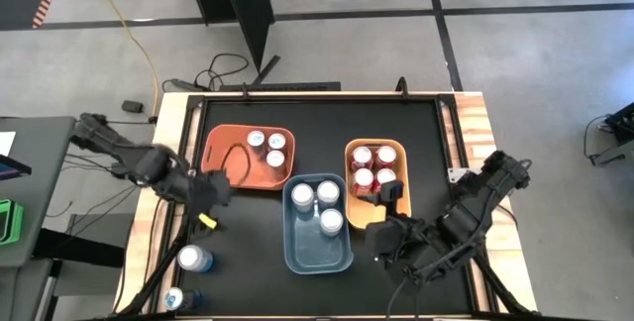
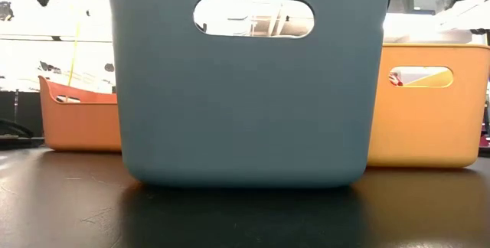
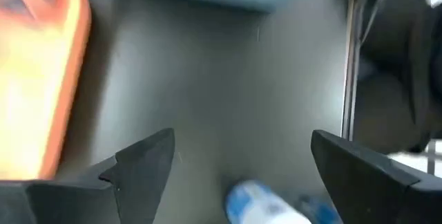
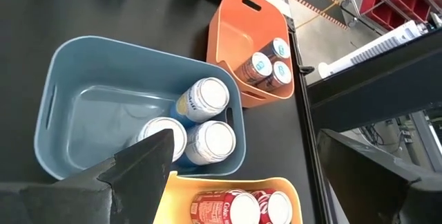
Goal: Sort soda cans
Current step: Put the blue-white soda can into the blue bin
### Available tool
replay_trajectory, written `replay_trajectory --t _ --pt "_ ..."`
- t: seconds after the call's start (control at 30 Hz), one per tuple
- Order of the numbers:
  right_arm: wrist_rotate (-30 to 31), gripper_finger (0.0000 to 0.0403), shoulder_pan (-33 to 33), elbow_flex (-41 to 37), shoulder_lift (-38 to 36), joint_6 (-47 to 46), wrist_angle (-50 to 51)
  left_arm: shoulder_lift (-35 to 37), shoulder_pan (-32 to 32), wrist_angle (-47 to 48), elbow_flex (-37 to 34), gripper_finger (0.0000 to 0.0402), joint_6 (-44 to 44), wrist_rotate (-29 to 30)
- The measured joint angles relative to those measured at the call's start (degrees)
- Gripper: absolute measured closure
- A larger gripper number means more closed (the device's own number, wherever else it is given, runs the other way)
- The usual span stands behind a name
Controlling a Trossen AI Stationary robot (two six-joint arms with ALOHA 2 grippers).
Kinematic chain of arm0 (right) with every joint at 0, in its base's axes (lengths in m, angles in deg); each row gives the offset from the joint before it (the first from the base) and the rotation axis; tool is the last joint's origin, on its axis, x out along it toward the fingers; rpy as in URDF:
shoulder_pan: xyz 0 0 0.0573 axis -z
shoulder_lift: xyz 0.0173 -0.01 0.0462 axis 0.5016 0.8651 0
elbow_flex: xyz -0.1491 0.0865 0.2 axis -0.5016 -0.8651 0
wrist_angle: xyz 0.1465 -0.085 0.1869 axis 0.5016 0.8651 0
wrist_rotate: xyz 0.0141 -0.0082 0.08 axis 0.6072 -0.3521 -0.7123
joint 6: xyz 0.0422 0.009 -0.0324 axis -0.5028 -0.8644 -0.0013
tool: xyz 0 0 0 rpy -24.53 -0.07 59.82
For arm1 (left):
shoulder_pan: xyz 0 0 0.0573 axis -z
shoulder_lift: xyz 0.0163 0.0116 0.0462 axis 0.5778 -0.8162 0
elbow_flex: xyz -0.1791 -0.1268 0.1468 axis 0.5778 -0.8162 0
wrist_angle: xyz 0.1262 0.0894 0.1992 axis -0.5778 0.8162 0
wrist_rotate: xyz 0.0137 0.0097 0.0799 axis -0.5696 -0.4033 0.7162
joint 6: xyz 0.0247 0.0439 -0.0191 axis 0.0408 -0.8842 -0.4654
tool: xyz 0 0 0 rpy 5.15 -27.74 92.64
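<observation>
Left of the blue bin (image 1: 317, 252), two blue cans (image 1: 193, 258) wait unsorted on the counter (image 1: 248, 252), the left gripper (image 1: 210, 202) above them with fingers wide and empty. Three cans sit in each of the orange bin (image 1: 223, 153) and blue bin, four red ones in the yellow bin (image 1: 349, 187). Just right of the blue bin, the right gripper (image 1: 381, 240) hangs wide and empty; sorting looks nearly finished.

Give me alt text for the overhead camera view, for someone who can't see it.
Three bins sit on a black table: an orange bin with three cans, a blue bin with three silver-white cans, and a yellow bin with four red cans. Two blue-and-silver cans stand loose near the left gripper; the right gripper waits by the yellow bin. Both have open jaws.
</observation>
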Motion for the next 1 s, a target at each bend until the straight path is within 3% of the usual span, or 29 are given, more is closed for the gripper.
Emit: replay_trajectory --t 0.33,0.43,0.8,1.0 --pt "-0.13 0.0031 0.34 -1.54 0.00 3.25 -1.21 -16.61 16.39 17.38 10.60 0.0065 25.20 -4.16" --pt "-0.15 0.0031 0.33 -2.73 0.00 3.42 -1.32 -19.70 19.90 18.39 12.09 0.0065 29.78 -5.98" --pt "0.04 0.0031 0.33 -7.35 0.00 3.42 -2.59 -23.19 27.40 19.14 11.76 0.0021 40.92 -7.29" --pt "0.09 0.0031 0.33 -8.53 0.00 3.40 -2.57 -23.25 31.44 17.12 11.75 0.0003 47.91 -4.05"
